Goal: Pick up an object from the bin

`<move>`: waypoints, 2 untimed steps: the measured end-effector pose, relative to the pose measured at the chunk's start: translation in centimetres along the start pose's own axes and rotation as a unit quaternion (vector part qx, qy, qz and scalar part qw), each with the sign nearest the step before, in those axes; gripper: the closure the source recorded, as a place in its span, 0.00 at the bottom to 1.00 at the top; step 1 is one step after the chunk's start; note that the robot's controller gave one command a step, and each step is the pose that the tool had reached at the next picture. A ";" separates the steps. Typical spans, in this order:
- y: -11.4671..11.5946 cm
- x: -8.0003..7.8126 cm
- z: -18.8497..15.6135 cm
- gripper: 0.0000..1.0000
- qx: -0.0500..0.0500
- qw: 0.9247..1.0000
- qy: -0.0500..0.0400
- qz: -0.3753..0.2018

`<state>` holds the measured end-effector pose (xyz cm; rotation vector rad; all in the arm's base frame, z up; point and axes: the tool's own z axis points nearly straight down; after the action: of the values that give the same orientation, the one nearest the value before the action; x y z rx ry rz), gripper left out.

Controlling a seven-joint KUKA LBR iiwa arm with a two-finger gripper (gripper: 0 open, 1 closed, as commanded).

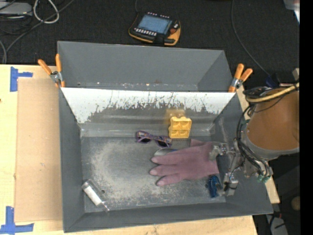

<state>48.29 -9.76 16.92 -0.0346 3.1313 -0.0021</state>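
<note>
The claw (228,179) hangs by the cuff of the purple glove (188,164), just beside a small blue thing (213,186); open or closed, I cannot tell

From my screen, the grey sheet-metal bin (142,70) looks matt. Its far sloping wall is worn pale and streaked with scratches, and its floor is dull, speckled and rough-looking. The mauve glove (188,163) reads as soft cloth, matt, with no shine. The yellow studded block (180,127) looks like smooth hard plastic with a slight gloss. The purple sunglasses (154,139) seem to be thin plastic, a little shiny. The small pale tube (93,192) is glossy and clear, plastic or glass; I cannot tell which. The small blue piece (213,186) looks like shiny plastic. The arm's orange-brown cover (274,124) is smooth with a soft sheen, and the gripper (228,182) shows bare silvery metal.
</note>
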 end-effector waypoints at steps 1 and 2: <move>-1.7 -4.4 3.2 0.00 -0.001 1.000 -0.001 0.026; -2.0 -1.3 6.9 0.00 -0.001 0.995 0.001 -0.097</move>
<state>49.72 -11.70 10.01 -0.3374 3.1157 0.0009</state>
